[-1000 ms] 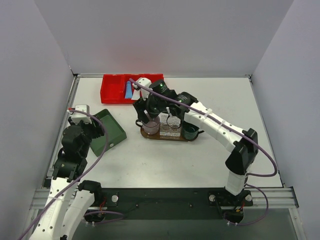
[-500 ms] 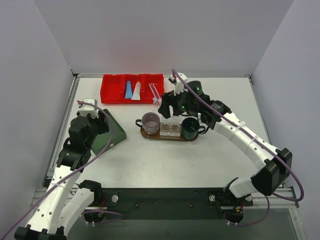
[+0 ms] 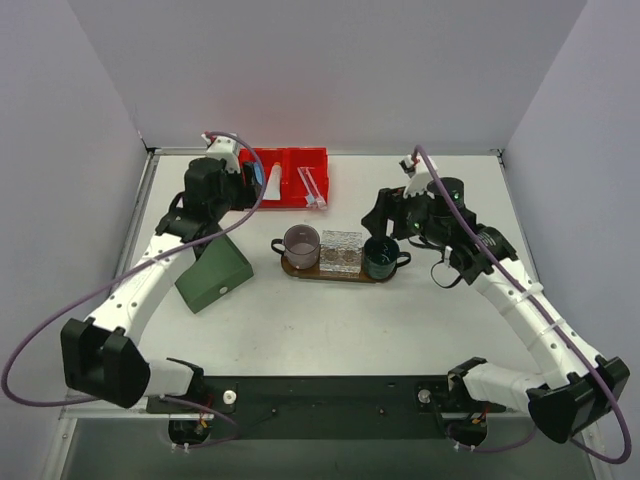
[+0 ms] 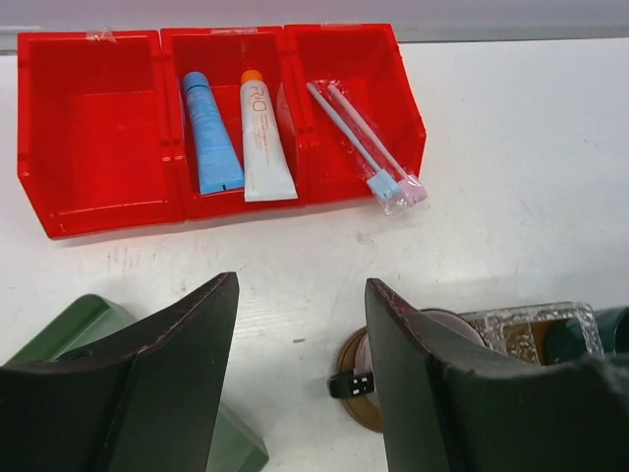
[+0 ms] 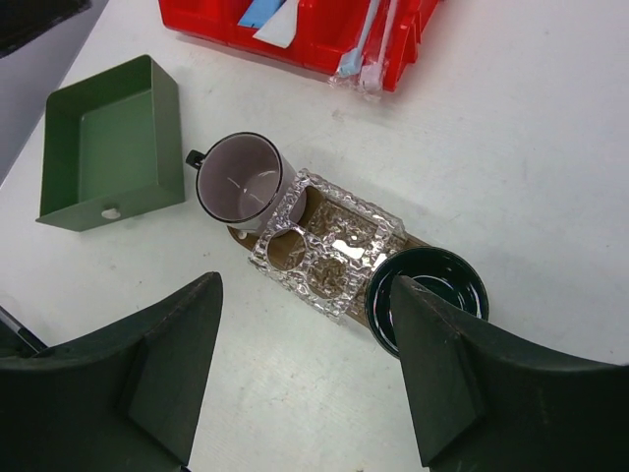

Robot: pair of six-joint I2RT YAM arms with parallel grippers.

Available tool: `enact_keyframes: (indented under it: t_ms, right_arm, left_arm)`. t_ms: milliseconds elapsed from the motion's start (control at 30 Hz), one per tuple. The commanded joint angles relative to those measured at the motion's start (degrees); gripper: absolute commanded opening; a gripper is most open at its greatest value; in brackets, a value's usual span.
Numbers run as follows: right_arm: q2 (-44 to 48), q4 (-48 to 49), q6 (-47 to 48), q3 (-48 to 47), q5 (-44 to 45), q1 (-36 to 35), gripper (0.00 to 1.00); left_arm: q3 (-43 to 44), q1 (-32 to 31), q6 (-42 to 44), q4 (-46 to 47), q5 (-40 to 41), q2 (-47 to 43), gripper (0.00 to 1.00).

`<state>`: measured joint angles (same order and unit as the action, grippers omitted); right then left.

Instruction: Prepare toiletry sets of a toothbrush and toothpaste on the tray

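Left gripper, spread and empty, faces the red bin at the frame's top; blue tube and white tube lie in its middle compartment. Best to straddle one tube's width, clear of the walls. Right gripper hangs spread near the tray

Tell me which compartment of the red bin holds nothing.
The leftmost compartment of the red bin: bare red floor, while the middle one holds the blue tube and white tube and the right one the toothbrushes.
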<state>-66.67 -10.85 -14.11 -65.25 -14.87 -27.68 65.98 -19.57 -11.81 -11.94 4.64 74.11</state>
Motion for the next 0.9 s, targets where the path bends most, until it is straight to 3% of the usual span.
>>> enact_keyframes:
  t_ms: [0, 67, 367, 867]
  right_arm:
    - [4.88, -1.53, 0.31, 1.0, -0.42, 0.79, 0.64]
    - [5.94, -1.8, 0.4, 1.44, -0.68, 1.14, 0.64]
    - [8.84, -3.47, 1.8, 2.67, -2.35, 1.67, 0.63]
    - [10.25, -5.14, 0.31, 4.43, -2.35, 1.67, 0.63]
  left_arm:
    - [5.21, 3.04, -7.77, 3.86, -4.64, 7.52, 0.63]
    - [6.62, 3.75, -8.84, 5.26, -6.66, 10.25, 0.54]
    - [13.21, 4.89, -12.17, 4.56, -10.0, 26.07, 0.49]
    - [17.69, 5.69, -12.01, 3.86, -5.44, 35.31, 0.43]
